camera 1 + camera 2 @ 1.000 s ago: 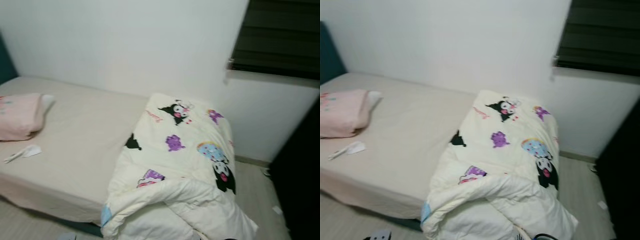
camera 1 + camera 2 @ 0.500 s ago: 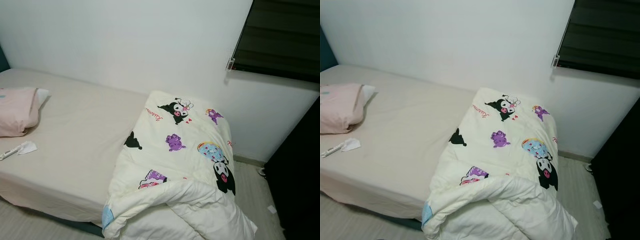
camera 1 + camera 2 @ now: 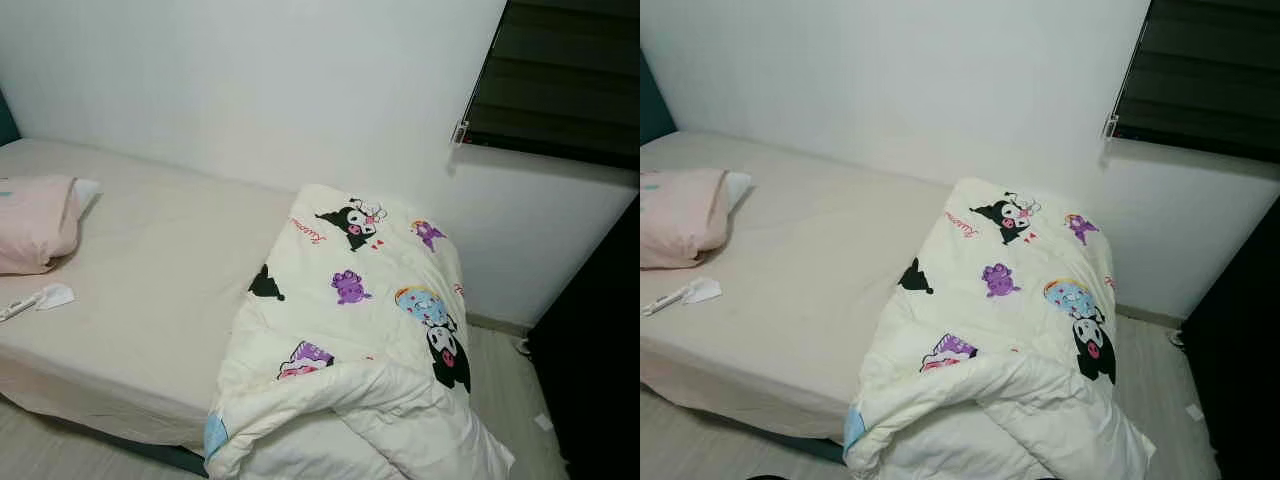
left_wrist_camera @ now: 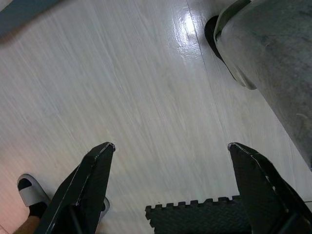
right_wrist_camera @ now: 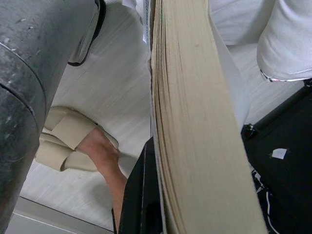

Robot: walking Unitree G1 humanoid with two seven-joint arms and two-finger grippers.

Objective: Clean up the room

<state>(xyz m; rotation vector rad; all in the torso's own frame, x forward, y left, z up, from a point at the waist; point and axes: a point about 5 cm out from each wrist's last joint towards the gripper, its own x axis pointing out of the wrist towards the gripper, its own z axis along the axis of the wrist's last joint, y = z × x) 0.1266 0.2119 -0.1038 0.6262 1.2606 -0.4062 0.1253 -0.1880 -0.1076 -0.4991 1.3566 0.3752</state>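
A bed (image 3: 150, 300) with a beige sheet stands along the white wall. A cream comforter (image 3: 360, 330) with cartoon prints is bunched at its right end and hangs off toward the floor. A pink pillow (image 3: 35, 225) lies at the left end, with a crumpled white tissue (image 3: 55, 296) and a thin white stick in front of it. My right gripper (image 5: 155, 195) hangs low, shut on a thick book (image 5: 195, 122) seen by its page edges. My left gripper (image 4: 170, 161) hangs open over the pale wood floor, holding nothing.
A dark window blind (image 3: 560, 80) is at the upper right, dark furniture (image 3: 600, 350) below it. Paper scraps (image 3: 543, 422) lie on the floor there. A person's foot in a beige slipper (image 5: 73, 141) stands near my right side. A black foam mat (image 4: 195, 217) lies under my left gripper.
The head view has shifted slightly and sharpened since one second ago. Nothing on the bed has moved.
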